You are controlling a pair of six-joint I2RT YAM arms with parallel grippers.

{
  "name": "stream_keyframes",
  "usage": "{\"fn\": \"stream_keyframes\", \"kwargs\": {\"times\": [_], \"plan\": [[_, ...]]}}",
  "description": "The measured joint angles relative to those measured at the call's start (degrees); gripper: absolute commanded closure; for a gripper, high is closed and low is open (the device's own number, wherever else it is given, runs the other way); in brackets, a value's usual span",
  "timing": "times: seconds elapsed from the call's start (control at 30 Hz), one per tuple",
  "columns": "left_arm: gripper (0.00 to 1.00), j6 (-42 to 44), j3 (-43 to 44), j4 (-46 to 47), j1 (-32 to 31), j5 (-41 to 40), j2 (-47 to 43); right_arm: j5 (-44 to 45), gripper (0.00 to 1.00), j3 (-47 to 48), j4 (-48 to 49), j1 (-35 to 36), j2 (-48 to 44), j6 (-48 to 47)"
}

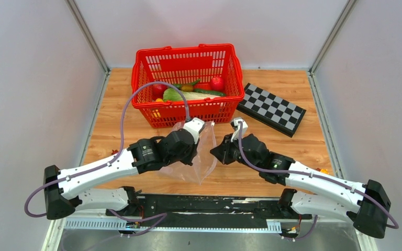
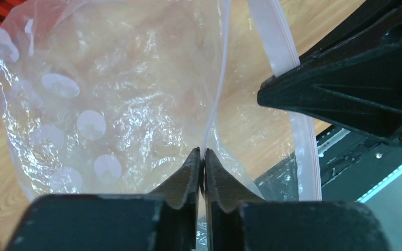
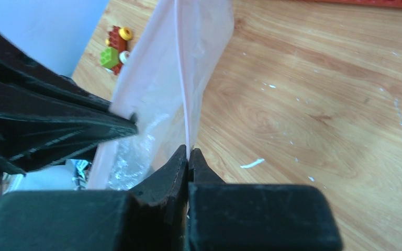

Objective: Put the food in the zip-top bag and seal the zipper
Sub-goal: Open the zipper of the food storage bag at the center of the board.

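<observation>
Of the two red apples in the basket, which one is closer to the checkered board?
The apple at the basket's right end, beside the cucumber; the other apple sits at the left end.

Clear crinkly plastic zip-top bag point(image 1: 198, 157) printed with whitish ovals, empty, mouth uppermost, pale zipper strip point(image 2: 278, 32) unsealed, at 6 o'clock of red mesh basket point(image 1: 174, 114) holding heaped toy produce point(image 1: 187, 94).

Glossy crinkled clear plastic bag point(image 2: 136, 78), matt wood table point(image 3: 319, 104)
</observation>
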Motion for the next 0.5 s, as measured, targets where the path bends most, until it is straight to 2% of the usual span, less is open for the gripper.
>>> {"fn": "stream_keyframes", "kwargs": {"times": [0.07, 0.4, 0.43, 0.5], "plan": [[1.00, -0.1, -0.9, 0.5, 0.0, 0.1, -0.9, 1.1, 1.00, 0.2, -2.4, 0.0, 0.0, -0.4], [1.00, -1.4, -2.1, 3.0, 0.0, 0.1, -7.6, 4.2, 1.00, 0.5, -10.9, 0.0, -1.5, -3.1], [0.99, -1.5, -2.1, 3.2, 0.0, 0.2, -8.0, 4.1, 1.00, 0.7, -11.0, 0.0, -1.7, -3.5], [0.89, -1.8, -2.1, 3.4, 0.0, 0.2, -8.2, 3.8, 1.00, 1.4, -11.1, 0.0, -1.8, -4.1]]}}
